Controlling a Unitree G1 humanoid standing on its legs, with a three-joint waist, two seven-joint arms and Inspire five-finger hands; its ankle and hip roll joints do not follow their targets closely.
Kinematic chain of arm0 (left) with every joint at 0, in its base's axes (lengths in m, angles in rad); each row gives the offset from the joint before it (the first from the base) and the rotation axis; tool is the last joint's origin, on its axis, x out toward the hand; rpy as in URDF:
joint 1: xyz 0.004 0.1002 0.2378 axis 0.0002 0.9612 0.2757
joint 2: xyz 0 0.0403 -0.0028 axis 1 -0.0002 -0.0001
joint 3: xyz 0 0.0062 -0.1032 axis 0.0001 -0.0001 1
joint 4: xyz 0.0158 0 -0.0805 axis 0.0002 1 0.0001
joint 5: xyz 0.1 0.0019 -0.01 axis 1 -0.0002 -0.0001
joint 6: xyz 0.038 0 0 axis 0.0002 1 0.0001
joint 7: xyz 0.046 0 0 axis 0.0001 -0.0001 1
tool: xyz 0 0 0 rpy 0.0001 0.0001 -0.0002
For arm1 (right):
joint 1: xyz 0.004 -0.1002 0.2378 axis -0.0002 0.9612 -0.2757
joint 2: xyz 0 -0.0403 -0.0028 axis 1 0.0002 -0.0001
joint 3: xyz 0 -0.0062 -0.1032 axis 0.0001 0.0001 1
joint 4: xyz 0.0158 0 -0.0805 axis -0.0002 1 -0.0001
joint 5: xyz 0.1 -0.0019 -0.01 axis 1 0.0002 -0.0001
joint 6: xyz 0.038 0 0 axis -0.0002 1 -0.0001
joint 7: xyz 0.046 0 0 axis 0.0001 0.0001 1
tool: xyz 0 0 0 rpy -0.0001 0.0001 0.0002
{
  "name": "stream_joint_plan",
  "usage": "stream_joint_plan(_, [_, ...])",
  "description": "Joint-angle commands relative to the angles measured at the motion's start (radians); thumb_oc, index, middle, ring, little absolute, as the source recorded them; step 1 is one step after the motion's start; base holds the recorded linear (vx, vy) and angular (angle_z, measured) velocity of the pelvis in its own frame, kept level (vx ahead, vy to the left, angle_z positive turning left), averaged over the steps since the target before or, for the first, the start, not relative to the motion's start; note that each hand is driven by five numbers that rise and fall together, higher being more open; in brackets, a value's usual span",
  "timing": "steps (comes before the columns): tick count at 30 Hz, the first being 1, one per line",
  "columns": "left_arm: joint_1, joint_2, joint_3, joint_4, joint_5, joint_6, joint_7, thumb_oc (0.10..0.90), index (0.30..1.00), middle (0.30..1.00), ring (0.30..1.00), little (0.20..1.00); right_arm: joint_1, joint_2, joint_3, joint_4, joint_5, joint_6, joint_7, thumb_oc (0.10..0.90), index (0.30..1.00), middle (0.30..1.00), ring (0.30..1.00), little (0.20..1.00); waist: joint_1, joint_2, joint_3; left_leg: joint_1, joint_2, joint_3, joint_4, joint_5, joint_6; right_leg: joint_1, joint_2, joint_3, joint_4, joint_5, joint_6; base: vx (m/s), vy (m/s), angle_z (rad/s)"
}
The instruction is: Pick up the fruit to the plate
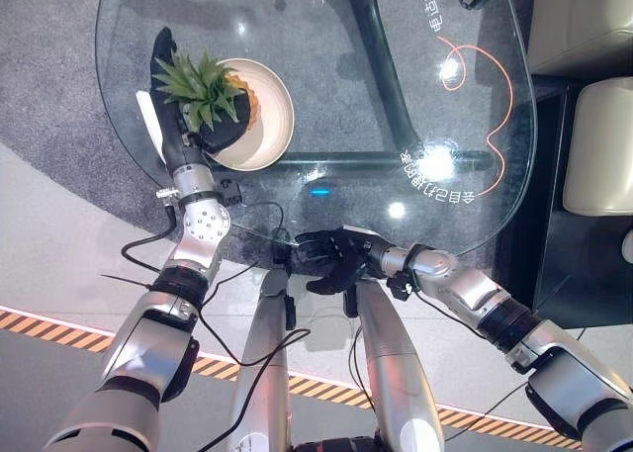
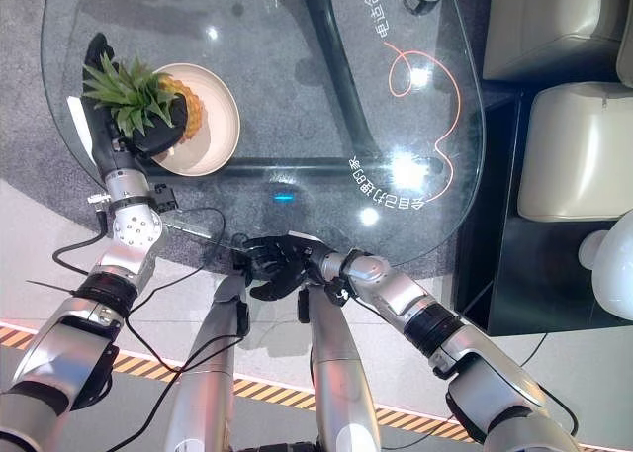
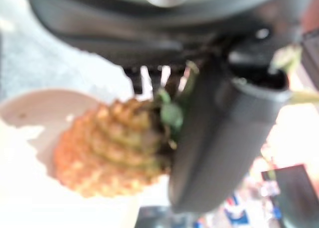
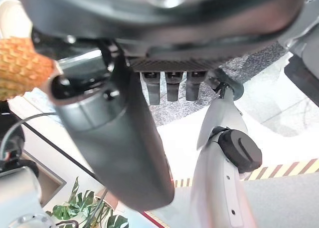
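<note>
The pineapple [image 1: 237,101] lies on the plate [image 1: 272,126], on the glass surface [image 1: 346,66]. The left hand [image 1: 198,126] reaches over it, fingers open at its leafy top. If the hand pulls away fast, the fruit could roll off. The right hand [image 1: 331,259] waits open and holding nothing at the near edge.

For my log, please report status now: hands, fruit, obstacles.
Left hand open at pineapple, over plate. Right hand idle at near table edge, fingers open. Nothing blocking.
</note>
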Motion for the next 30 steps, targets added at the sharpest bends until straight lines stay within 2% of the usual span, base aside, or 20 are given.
stream_joint_plan(1, [0.055, 0.017, 0.072, -0.066, -0.089, -0.032, -0.091, 0.8, 0.9, 0.9, 0.9, 0.9, 0.07, 0.025, -0.038, -0.132, 0.004, -0.062, 0.012, 0.8, 0.9, 0.9, 0.9, 0.9, 0.006, 0.006, -0.024, 0.01, -0.05, -0.044, 0.111, -0.073, -0.023, 0.092, 0.013, -0.042, -0.106, 0.017, 0.036, 0.01, -0.114, 0.02])
stream_joint_plan(11, [0.129, 0.027, 0.097, -0.084, -0.16, 0.013, -0.173, 0.8, 0.9, 0.9, 0.9, 0.9, 0.107, 0.022, -0.056, -0.156, -0.006, -0.056, 0.006, 0.8, 0.9, 0.9, 0.9, 0.9, 0.015, 0.013, -0.024, 0.049, -0.046, -0.049, 0.115, -0.077, -0.023, 0.139, 0.015, -0.056, -0.088, -0.007, 0.028, 0.01, -0.064, 0.05])
stream_joint_plan(15, [0.152, 0.033, 0.099, -0.074, -0.218, 0.058, -0.246, 0.8, 0.9, 0.9, 0.9, 0.9, 0.114, 0.016, -0.057, -0.157, -0.004, -0.057, 0.004, 0.8, 0.9, 0.9, 0.9, 0.9, 0.016, 0.018, -0.024, 0.061, -0.041, -0.049, 0.12, -0.078, -0.023, 0.152, 0.014, -0.06, -0.079, -0.015, 0.025, 0.01, -0.037, 0.0])
stream_joint_plan(19, [0.187, 0.035, 0.096, -0.071, -0.273, 0.075, -0.317, 0.8, 0.9, 0.9, 0.9, 0.9, 0.134, 0.011, -0.065, -0.168, -0.013, -0.056, 0.003, 0.8, 0.9, 0.9, 0.9, 0.9, 0.016, 0.023, -0.024, 0.069, -0.037, -0.049, 0.121, -0.077, -0.02, 0.162, 0.015, -0.06, -0.075, -0.021, 0.023, 0.0, -0.008, 0.0])
stream_joint_plan(30, [0.276, 0.035, 0.088, -0.091, -0.283, 0.103, -0.37, 0.8, 0.9, 0.9, 0.9, 0.9, 0.169, -0.013, -0.078, -0.193, -0.027, -0.061, 0.012, 0.8, 0.9, 0.9, 0.9, 0.9, 0.019, 0.04, -0.024, 0.086, -0.035, -0.045, 0.113, -0.074, -0.018, 0.179, 0.014, -0.055, -0.074, -0.03, 0.018, 0.0, 0.0, 0.0])
